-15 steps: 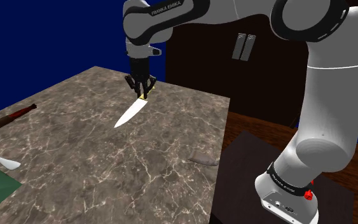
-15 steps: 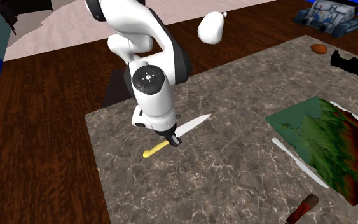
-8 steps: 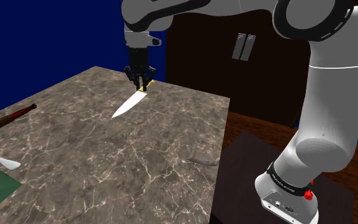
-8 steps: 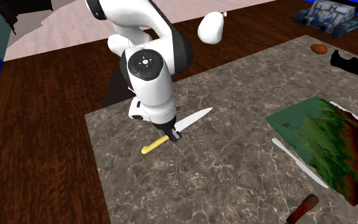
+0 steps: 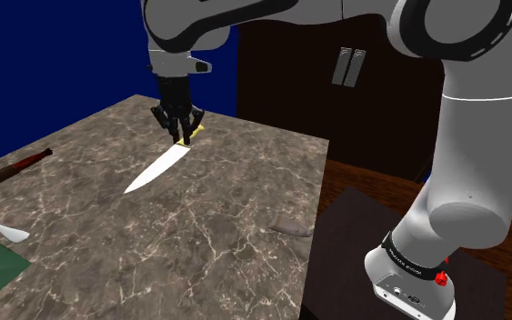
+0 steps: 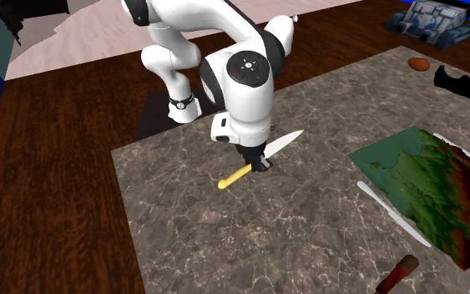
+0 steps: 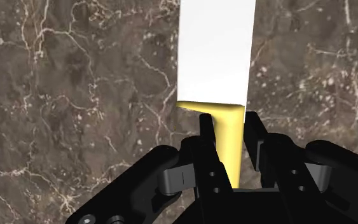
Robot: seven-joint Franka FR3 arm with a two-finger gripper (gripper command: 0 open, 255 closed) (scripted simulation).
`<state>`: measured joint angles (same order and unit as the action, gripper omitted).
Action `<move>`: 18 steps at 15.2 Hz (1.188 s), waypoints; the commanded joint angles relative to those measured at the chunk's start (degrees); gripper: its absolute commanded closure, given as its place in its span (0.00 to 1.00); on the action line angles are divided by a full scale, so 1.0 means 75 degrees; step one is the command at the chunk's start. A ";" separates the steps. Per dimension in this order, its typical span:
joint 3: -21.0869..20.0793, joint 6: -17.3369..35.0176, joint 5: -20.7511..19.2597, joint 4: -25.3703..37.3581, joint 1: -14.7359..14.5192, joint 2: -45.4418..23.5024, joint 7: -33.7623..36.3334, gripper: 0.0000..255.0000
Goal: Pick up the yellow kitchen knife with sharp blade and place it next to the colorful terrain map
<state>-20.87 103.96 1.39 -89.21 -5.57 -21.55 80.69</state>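
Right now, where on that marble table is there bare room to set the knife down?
Wide bare table between the held yellow knife and the white utensil lying along the terrain map. That map edge is crowded.

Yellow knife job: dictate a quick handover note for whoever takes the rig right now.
Gripper: shut on the knife, clasping its yellow handle just behind the white blade.
Knife: held tilted over the marble table, blade sloping down toward the surface; it looks clear of it.
Terrain map: flat at the table's far end, at the second exterior view's right, with a white utensil along its near edge.
Done: the grasp and pick-up.
Left: carry the knife across and set it beside the map, avoiding the utensil.
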 commanded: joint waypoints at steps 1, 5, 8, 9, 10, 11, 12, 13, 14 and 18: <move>-0.0089 -0.0017 -0.0022 0.0101 -0.0216 -0.0051 0.0313 1.00; -0.0267 0.0011 -0.0111 0.0353 -0.0712 -0.0263 0.0973 1.00; -0.0380 -0.0009 -0.0210 0.0657 -0.1115 -0.0500 0.1470 1.00; -0.0414 -0.0024 -0.0250 0.0782 -0.1255 -0.0594 0.1636 1.00; -0.0445 -0.0045 -0.0292 0.0920 -0.1399 -0.0695 0.1801 1.00; -0.0473 -0.0070 -0.0338 0.1070 -0.1546 -0.0805 0.1966 1.00; -0.0497 -0.0102 -0.0385 0.1235 -0.1699 -0.0922 0.2128 1.00; -0.0519 -0.0140 -0.0435 0.1413 -0.1854 -0.1048 0.2290 1.00; -0.0538 -0.0184 -0.0488 0.1608 -0.2015 -0.1182 0.2450 1.00; -0.0581 -0.0443 -0.0721 0.2566 -0.2704 -0.1816 0.3067 1.00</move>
<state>-25.21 101.49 -3.44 -72.57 -24.36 -33.54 102.42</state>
